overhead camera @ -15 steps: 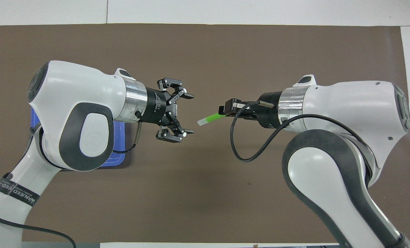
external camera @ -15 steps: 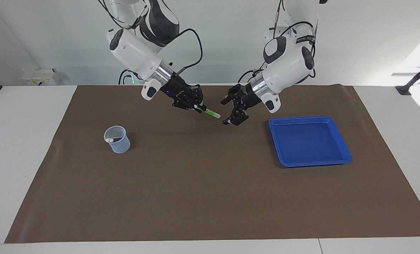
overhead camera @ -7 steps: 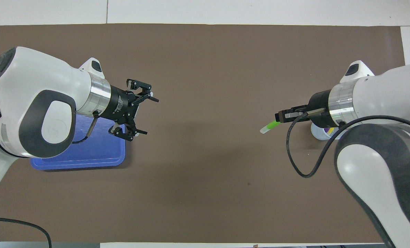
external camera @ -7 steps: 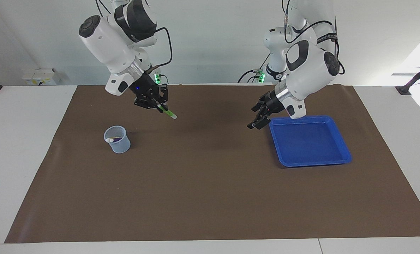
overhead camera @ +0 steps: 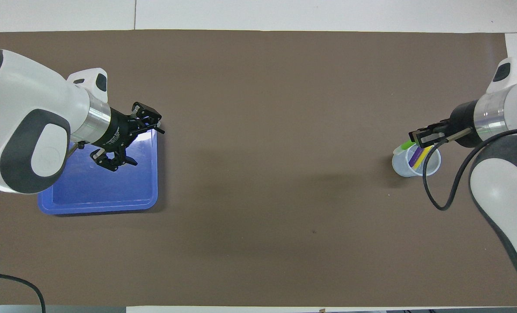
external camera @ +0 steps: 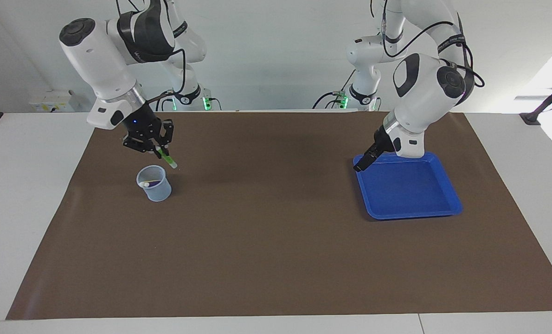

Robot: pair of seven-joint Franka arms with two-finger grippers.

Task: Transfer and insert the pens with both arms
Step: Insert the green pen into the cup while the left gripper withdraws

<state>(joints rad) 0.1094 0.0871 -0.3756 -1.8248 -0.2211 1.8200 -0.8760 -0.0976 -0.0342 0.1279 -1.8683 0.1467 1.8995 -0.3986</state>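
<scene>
My right gripper (external camera: 159,149) is shut on the green pen (external camera: 168,160) and holds it tilted, pale end down, just above the rim of a clear plastic cup (external camera: 155,188). In the overhead view this gripper (overhead camera: 417,138) and the green pen (overhead camera: 404,147) sit over the cup (overhead camera: 415,168). The purple pen (overhead camera: 413,157) and the yellow pen (overhead camera: 424,155) stand inside the cup. My left gripper (external camera: 359,167) is open and empty over the corner of the blue tray farthest from the robots; it also shows in the overhead view (overhead camera: 147,147).
The blue tray (external camera: 410,214) lies on the brown mat (external camera: 276,241) toward the left arm's end, with nothing in it; it shows in the overhead view too (overhead camera: 97,207). The cup stands toward the right arm's end.
My right arm has carried the green pen from the table's middle to over the cup. My left arm has drawn back, open and empty, to over the blue tray.
</scene>
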